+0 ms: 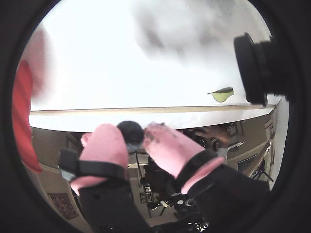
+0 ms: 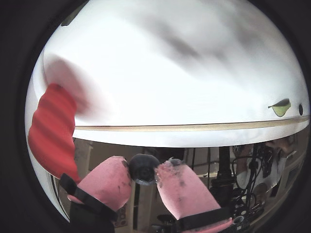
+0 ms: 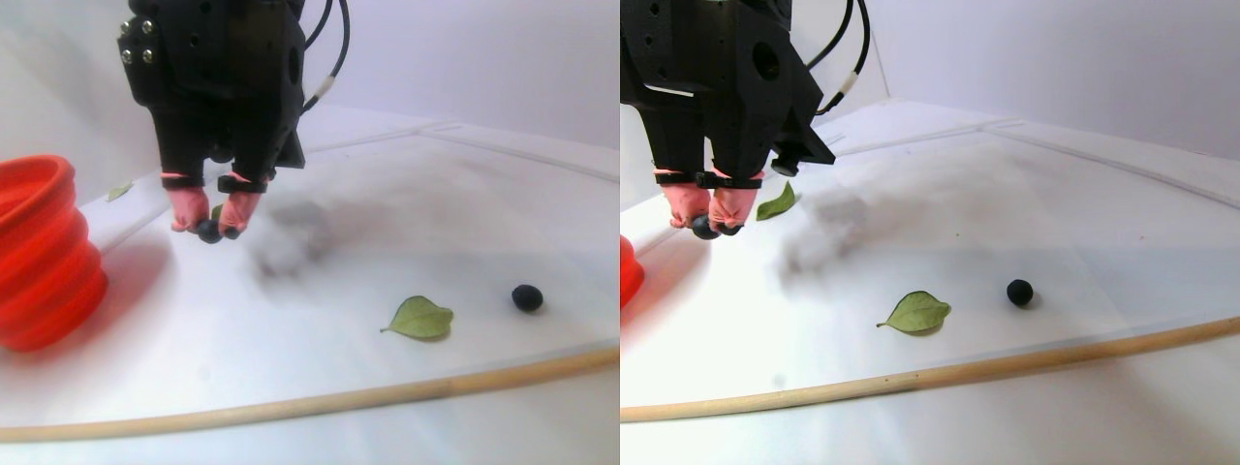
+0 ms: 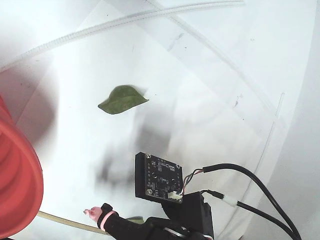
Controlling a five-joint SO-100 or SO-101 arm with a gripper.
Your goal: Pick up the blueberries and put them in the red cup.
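Pink fingertips [image 2: 109,182] of my jaws [image 2: 144,175] pinch one blueberry [image 2: 142,168], lifted clear of the tabletop [image 3: 320,320]. I see the red cup [image 3: 39,257] just left in the stereo pair view; another berry [image 3: 526,297] lies near a leaf [image 3: 419,318].

In the stereo pair view the gripper [image 3: 210,231] hangs above the white table [image 3: 291,339], pinching a blueberry [image 3: 208,232]. Between it and the red cup [image 3: 44,252] at the left lies open, bare surface. To the right, a green leaf [image 3: 418,318] and a loose blueberry [image 3: 526,297] lie well apart from that gap. Near the front edge runs a low wooden strip [image 3: 320,399]. The cup's tall ridged wall is the one obstacle leftward.
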